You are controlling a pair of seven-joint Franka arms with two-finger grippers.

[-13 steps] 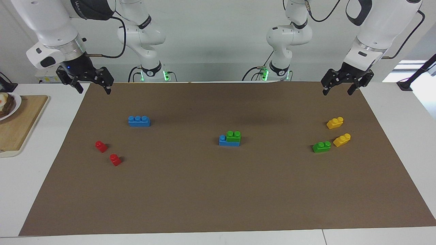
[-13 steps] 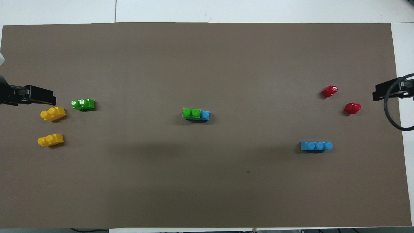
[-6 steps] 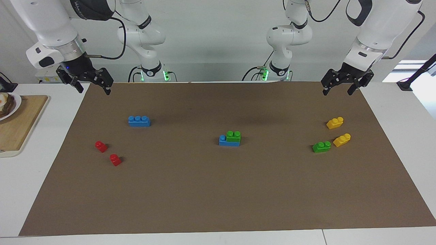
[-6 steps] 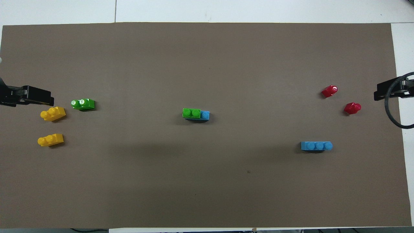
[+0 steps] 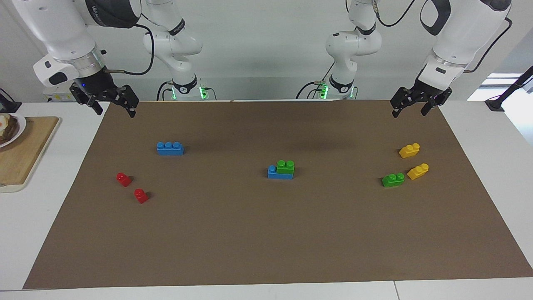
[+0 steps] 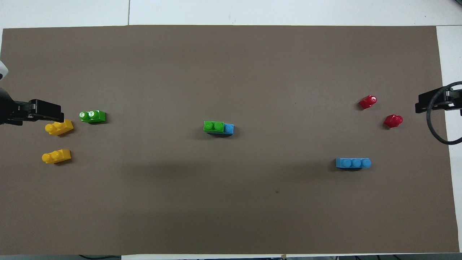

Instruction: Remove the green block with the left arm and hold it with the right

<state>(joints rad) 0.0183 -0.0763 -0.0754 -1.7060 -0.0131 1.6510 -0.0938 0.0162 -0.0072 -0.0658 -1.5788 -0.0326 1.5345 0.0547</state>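
Note:
A green block (image 5: 285, 166) (image 6: 213, 125) sits pressed onto one end of a blue three-stud brick (image 5: 275, 173) (image 6: 228, 128) in the middle of the brown mat. A second green block (image 5: 393, 179) (image 6: 92, 116) lies loose toward the left arm's end, beside two yellow bricks. My left gripper (image 5: 409, 111) (image 6: 50, 112) hangs open and holds nothing, raised above the mat's edge at that end. In the overhead view it overlaps a yellow brick. My right gripper (image 5: 115, 111) (image 6: 431, 103) hangs open and holds nothing above the mat's edge at the right arm's end.
Two yellow bricks (image 5: 409, 150) (image 5: 418, 171) lie under and near the left gripper. A lone blue brick (image 5: 170, 148) and two red bricks (image 5: 123, 179) (image 5: 141, 195) lie toward the right arm's end. A wooden board (image 5: 21, 154) with a plate rests off the mat there.
The left gripper has turned a little and shifted slightly, now overlapping the yellow brick's edge from above. The right gripper has barely moved. No brick has moved.

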